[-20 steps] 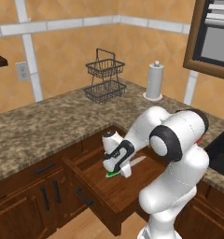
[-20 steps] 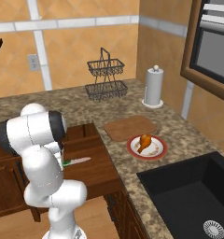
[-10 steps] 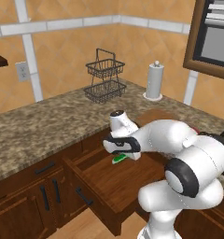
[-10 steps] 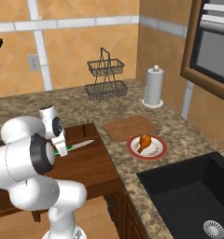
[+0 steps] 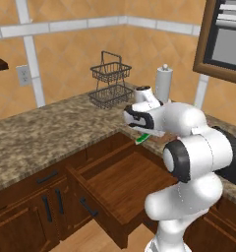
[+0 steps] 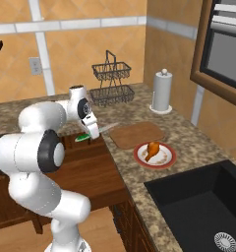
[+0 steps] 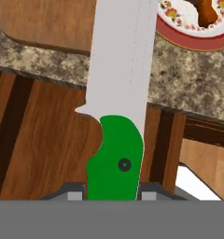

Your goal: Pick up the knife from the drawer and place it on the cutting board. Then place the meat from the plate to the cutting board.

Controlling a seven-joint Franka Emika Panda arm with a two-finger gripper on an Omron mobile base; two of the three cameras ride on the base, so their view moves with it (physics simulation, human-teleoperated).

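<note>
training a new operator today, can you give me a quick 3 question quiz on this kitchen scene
1. True or false: the knife lies on the floor of the open drawer.
2. What is on the plate? A) the meat B) a paper towel roll C) nothing
3. Fill in: the gripper is shut on the knife by its ____ handle.

Key
1. False. The gripper holds it in the air above the drawer's far edge, blade towards the cutting board.
2. A. The meat sits on the plate, next to the board.
3. Green; the hand view shows the fingers on either side of the handle.
</note>
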